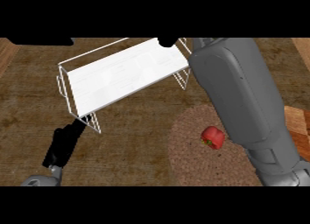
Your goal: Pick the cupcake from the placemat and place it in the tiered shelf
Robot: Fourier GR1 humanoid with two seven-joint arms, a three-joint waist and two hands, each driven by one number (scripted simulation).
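A white wire tiered shelf (122, 76) stands at the upper middle of the counter, its flat top tier bare. My right forearm (238, 96) rises from the lower right past the shelf's right end. Only a black tip of my right hand (168, 42) shows at the view's top edge, above the shelf's far corner; what it holds is hidden. I see no cupcake. A small red object with a green spot (213, 137) lies on the round brown woven placemat (190, 162), just left of the forearm. My left hand (62, 144) rests open at the lower left, fingertips near the shelf's front leg.
A patterned wooden board (303, 131) lies at the right edge, partly behind my right forearm. A black shape (41, 41) shows at the top left edge. Dark brown counter (138, 144) spreads between the shelf, my left hand and the placemat.
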